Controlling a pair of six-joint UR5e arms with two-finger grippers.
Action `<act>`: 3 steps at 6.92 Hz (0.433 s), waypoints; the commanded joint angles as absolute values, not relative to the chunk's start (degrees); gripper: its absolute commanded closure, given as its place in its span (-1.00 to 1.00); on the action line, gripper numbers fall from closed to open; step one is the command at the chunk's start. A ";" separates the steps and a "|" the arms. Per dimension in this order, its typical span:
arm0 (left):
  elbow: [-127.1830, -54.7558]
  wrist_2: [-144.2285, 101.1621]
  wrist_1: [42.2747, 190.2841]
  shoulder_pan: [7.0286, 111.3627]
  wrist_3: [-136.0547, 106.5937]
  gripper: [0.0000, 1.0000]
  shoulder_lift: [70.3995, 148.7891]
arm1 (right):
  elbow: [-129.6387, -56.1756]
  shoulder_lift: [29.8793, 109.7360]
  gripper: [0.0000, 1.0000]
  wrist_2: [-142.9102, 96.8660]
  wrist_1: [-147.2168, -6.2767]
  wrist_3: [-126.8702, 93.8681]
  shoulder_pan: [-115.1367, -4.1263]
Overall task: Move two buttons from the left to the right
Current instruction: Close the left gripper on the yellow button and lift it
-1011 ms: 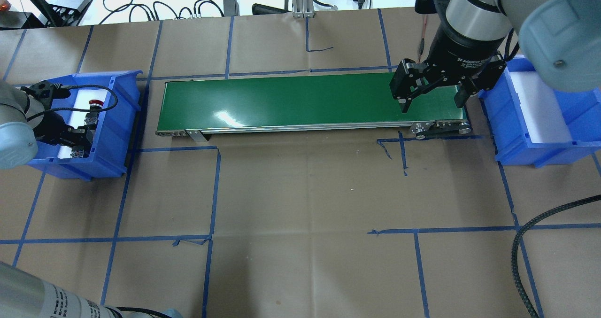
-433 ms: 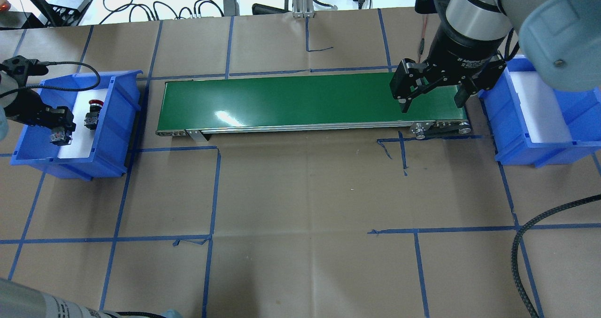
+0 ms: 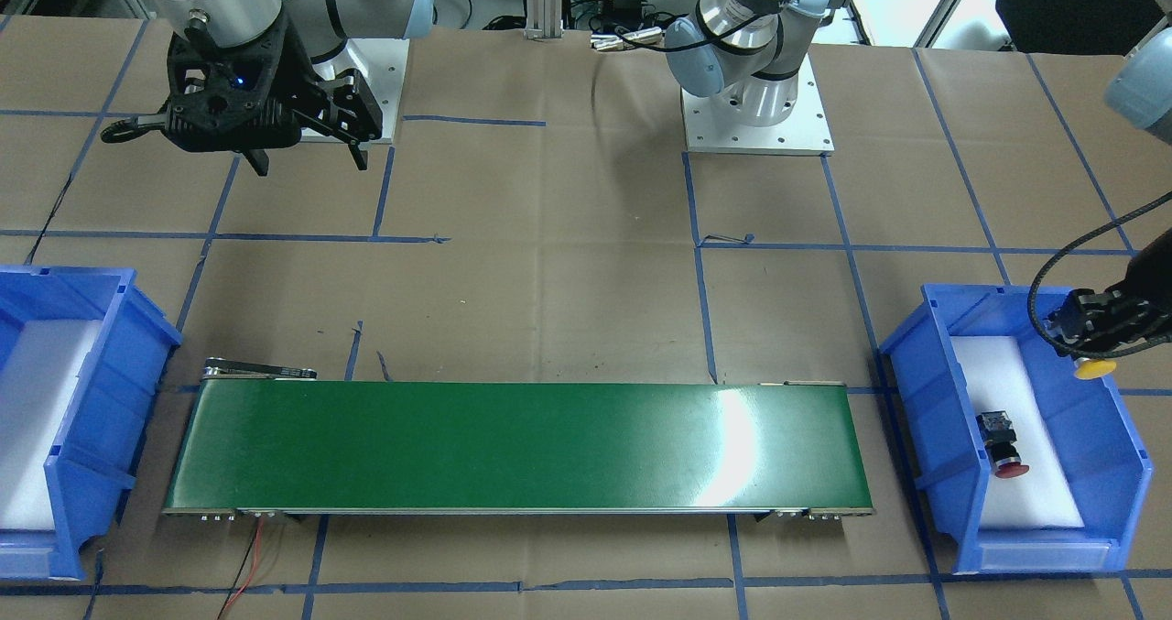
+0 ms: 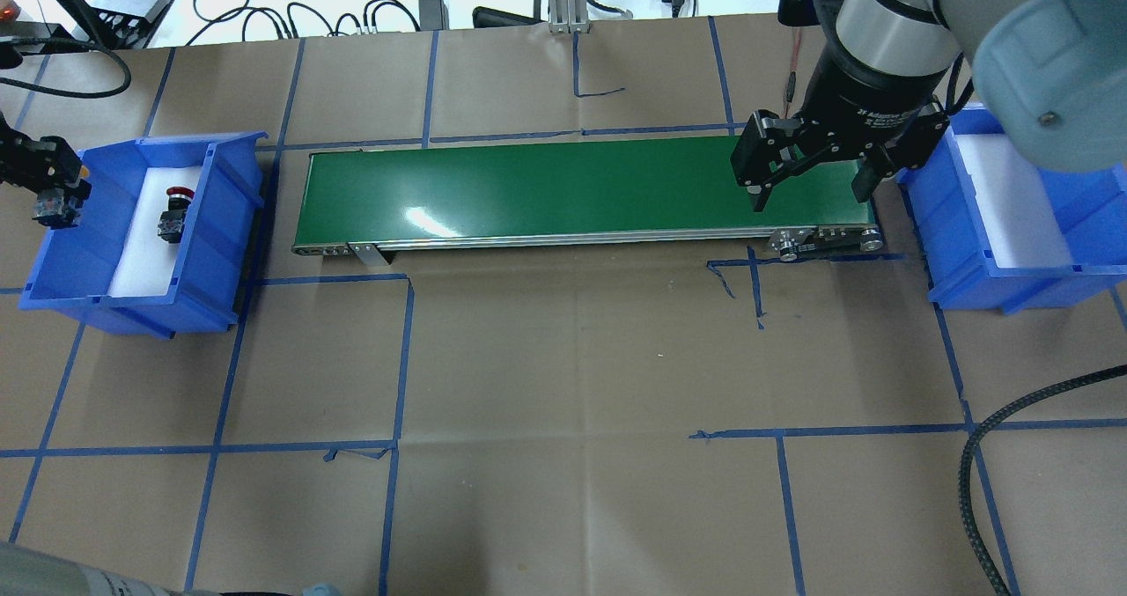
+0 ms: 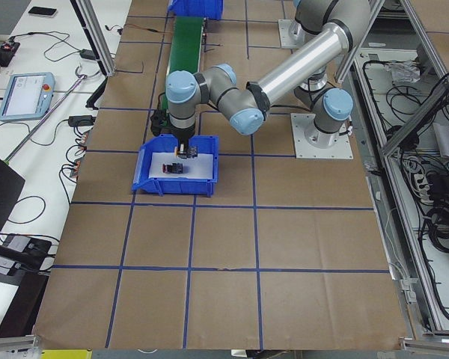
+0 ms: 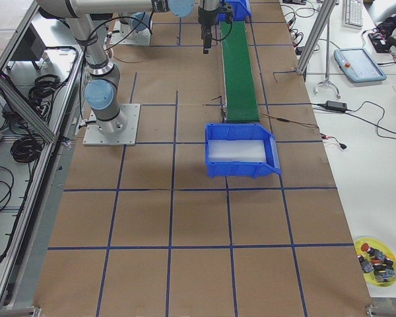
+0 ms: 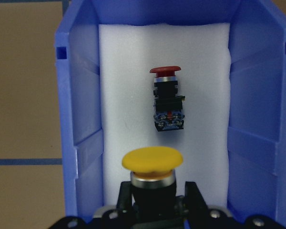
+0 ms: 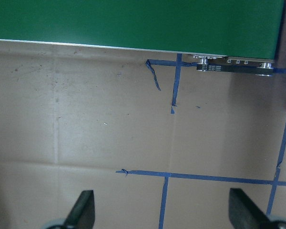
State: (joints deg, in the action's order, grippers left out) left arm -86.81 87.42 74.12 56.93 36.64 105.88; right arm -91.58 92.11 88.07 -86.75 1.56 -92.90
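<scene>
- Left claw (image 3: 1097, 341): clenched on the yellow button (image 7: 152, 160), gripping its black body, cap pointing forward past the fingertips. We find it hanging above the left bin (image 4: 214, 226), midway between its side walls.
- Red button (image 7: 165, 95): on the white foam ahead of and below this claw, cap pointing away, apart from both side walls.
- Right claw (image 4: 808, 180): released, fingers spread wide and pointing down, over the counter on the robot's side of the conveyor belt (image 4: 528, 182).
- Right bin (image 4: 968, 253): just beside that claw, on its outer side.
- Counter (image 4: 572, 358): brown paper with blue tape lines, spread beneath both claws.
</scene>
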 commanded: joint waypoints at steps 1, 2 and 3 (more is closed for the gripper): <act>-80.61 88.93 79.35 66.12 33.17 0.94 106.17 | -91.58 92.11 -1.00 88.07 -86.75 1.58 -92.90; -80.51 89.03 79.45 70.88 26.52 0.94 106.17 | -91.58 92.11 -1.00 88.07 -86.75 1.50 -92.90; -80.94 88.95 79.11 75.89 22.45 0.94 106.78 | -91.58 92.11 -1.00 88.07 -86.75 1.49 -92.90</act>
State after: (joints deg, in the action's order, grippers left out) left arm -81.02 88.83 79.03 70.08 27.69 106.31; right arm -91.58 92.11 88.07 -86.75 1.52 -92.90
